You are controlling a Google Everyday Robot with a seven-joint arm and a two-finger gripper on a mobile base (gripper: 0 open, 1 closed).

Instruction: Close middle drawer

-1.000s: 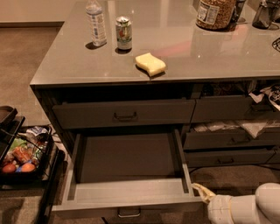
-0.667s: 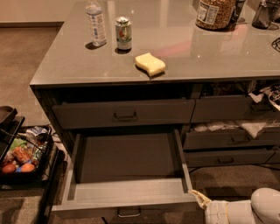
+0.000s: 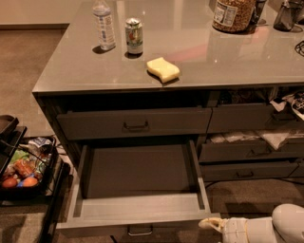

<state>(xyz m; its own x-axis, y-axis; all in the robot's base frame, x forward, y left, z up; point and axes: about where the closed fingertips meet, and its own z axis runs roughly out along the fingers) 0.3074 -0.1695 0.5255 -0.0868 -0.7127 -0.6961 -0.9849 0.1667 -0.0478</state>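
Note:
The middle drawer is pulled far out of the cabinet. Its pale box is empty, and its small metal pull shows at the bottom edge of the view. My gripper is at the bottom right, on a white arm. Its pale tip is just beside the drawer's front right corner, level with the drawer front. I cannot tell whether it touches the drawer.
The top drawer above is nearly shut. Narrower drawers on the right stand ajar with papers and cloth in them. A bottle, can, yellow sponge and jar are on the counter. A snack cart stands on the left.
My gripper has moved down and slightly left, from beside the drawer's right wall to its front right corner. The drawer has not visibly moved.

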